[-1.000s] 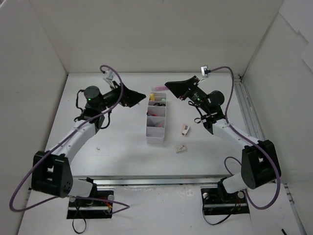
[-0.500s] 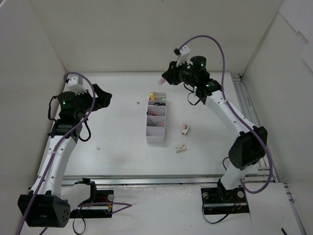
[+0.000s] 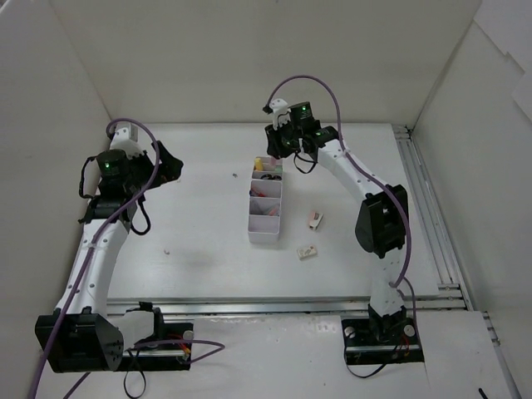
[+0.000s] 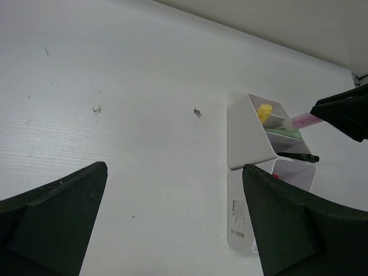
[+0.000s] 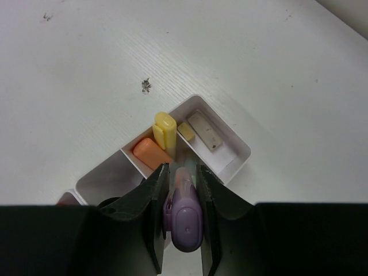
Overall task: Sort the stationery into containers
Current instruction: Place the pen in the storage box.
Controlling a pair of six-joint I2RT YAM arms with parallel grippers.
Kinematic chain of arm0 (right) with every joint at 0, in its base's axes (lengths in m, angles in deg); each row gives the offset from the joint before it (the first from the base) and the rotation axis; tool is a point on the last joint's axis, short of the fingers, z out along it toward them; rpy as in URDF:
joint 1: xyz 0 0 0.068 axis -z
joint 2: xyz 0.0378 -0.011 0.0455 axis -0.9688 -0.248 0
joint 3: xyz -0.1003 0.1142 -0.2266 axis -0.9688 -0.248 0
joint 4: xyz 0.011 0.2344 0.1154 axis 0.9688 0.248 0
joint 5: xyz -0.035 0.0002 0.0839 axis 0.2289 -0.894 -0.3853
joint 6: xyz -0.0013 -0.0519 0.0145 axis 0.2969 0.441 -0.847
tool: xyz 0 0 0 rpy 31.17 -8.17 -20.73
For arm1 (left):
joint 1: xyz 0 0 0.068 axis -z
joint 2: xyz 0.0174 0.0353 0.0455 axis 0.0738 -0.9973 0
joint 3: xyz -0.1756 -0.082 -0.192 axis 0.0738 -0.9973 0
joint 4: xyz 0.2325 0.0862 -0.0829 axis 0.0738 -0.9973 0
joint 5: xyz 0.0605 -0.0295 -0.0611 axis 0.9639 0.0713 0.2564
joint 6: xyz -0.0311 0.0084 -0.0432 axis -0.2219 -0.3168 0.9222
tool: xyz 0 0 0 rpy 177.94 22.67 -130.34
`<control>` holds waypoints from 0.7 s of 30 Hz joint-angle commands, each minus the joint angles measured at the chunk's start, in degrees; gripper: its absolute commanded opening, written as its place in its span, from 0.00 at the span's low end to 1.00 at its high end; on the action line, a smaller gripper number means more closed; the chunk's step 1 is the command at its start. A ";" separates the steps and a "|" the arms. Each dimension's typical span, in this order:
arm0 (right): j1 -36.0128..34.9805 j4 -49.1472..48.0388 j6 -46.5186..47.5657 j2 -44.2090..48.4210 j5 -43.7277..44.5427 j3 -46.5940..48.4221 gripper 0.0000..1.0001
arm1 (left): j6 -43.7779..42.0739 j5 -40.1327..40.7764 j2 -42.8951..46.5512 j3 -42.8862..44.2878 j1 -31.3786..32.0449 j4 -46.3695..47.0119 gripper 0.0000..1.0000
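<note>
The white organiser tray [image 3: 266, 229] lies in the middle of the table, its compartments in a row. My right gripper [image 3: 273, 151] hangs over the tray's far end, shut on a purple highlighter [image 5: 183, 215] that points down at the second compartment. That compartment holds a yellow highlighter [image 5: 164, 129] and an orange highlighter [image 5: 150, 152]. The end compartment holds a pale eraser [image 5: 204, 130]. Two small white-pink erasers [image 3: 315, 219] [image 3: 307, 251] lie on the table right of the tray. My left gripper [image 3: 172, 164] is open and empty, well left of the tray [image 4: 247, 138].
White walls enclose the table on the left, back and right. A metal rail [image 3: 420, 199] runs along the right side. A tiny scrap [image 3: 167, 248] lies on the table at the left. Small dark specks [image 4: 197, 112] mark the table near the tray's far end.
My right arm has swung left, bringing the purple highlighter over the tray's far end. My left arm has pulled back from the tray to the far left.
</note>
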State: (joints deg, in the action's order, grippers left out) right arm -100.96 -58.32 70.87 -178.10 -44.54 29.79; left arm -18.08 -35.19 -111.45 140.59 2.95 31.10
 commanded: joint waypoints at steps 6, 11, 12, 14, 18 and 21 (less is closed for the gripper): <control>-1.57 0.70 0.39 -2.39 -4.52 4.22 0.00 | -1.22 -2.28 -1.39 2.99 -1.89 3.18 0.99; -1.84 0.70 0.21 -4.94 -2.41 5.27 0.00 | -1.04 -2.54 -1.56 2.73 -1.89 3.10 1.00; -1.92 0.70 0.30 -5.21 -1.80 5.36 0.00 | -1.13 -2.54 -1.39 2.73 -1.89 3.09 1.00; -2.28 0.70 0.56 -5.74 -0.83 5.10 0.01 | -1.13 -2.46 -1.21 2.47 -1.89 2.92 0.99; -2.54 0.61 1.18 -6.97 0.67 5.01 0.11 | -1.22 -2.19 -0.77 2.20 -1.89 2.92 0.99; -2.80 0.70 1.00 -7.32 -0.21 4.75 0.20 | -1.13 -2.19 -0.51 2.11 -1.89 2.74 1.00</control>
State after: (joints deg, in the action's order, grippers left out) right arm -102.69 -56.59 72.13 -185.38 -43.27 32.30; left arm -18.47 -36.94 -113.61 140.61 1.49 31.21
